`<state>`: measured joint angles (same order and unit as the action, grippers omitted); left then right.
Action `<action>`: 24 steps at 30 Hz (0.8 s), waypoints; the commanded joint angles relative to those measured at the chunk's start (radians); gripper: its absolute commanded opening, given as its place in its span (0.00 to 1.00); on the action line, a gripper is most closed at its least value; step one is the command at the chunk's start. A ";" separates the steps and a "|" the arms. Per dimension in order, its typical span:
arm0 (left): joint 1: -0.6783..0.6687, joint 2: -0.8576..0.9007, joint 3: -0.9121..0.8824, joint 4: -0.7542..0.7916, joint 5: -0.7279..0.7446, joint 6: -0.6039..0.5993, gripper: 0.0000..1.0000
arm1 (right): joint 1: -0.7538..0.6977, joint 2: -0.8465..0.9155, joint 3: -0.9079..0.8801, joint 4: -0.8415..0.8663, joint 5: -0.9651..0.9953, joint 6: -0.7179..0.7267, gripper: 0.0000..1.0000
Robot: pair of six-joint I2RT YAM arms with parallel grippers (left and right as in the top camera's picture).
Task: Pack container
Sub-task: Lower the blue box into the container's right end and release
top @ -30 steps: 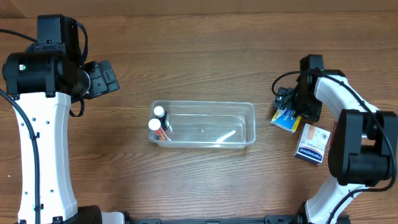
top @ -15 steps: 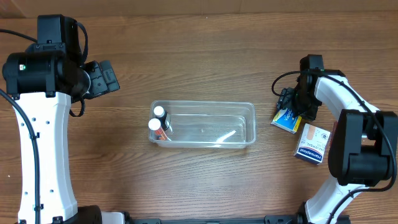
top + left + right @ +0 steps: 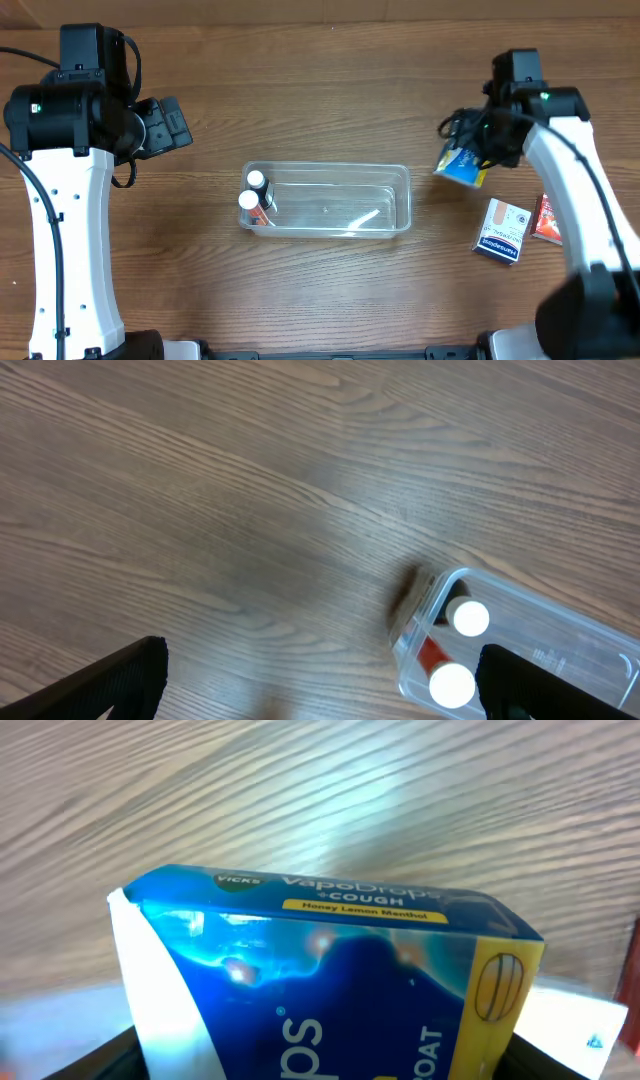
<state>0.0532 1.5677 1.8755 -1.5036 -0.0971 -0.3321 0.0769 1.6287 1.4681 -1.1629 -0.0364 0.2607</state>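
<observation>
Holding the box (image 3: 460,167) clamped in my right fingers (image 3: 470,148) near the bench's right edge, I see the container (image 3: 330,165) leftward at mid-bench, long axis left-right; left fingers (image 3: 172,124) wide, idle.

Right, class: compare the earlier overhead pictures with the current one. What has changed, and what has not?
The right end effector has lifted the blue and yellow cardboard box off the table, uncovering a red packet. The clear plastic container, its two white-capped bottles and the left arm stayed put.

Container (image 3: 409,200), two bottles (image 3: 257,180) (image 3: 248,200), perhaps three boxes (image 3: 461,166) (image 3: 502,231) (image 3: 546,218)
</observation>
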 commanded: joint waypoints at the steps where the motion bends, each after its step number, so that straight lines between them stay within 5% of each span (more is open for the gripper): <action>1: 0.005 0.003 0.010 0.001 0.009 0.022 1.00 | 0.153 -0.129 0.029 -0.034 -0.011 0.026 0.77; 9: 0.005 0.003 0.010 -0.005 0.010 0.022 1.00 | 0.378 -0.107 -0.014 0.018 -0.003 0.116 0.79; 24: 0.005 0.003 0.010 -0.010 0.010 0.021 1.00 | 0.399 -0.022 -0.225 0.184 -0.003 0.126 0.81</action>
<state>0.0532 1.5677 1.8755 -1.5150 -0.0967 -0.3321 0.4721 1.5993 1.2549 -0.9981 -0.0448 0.3817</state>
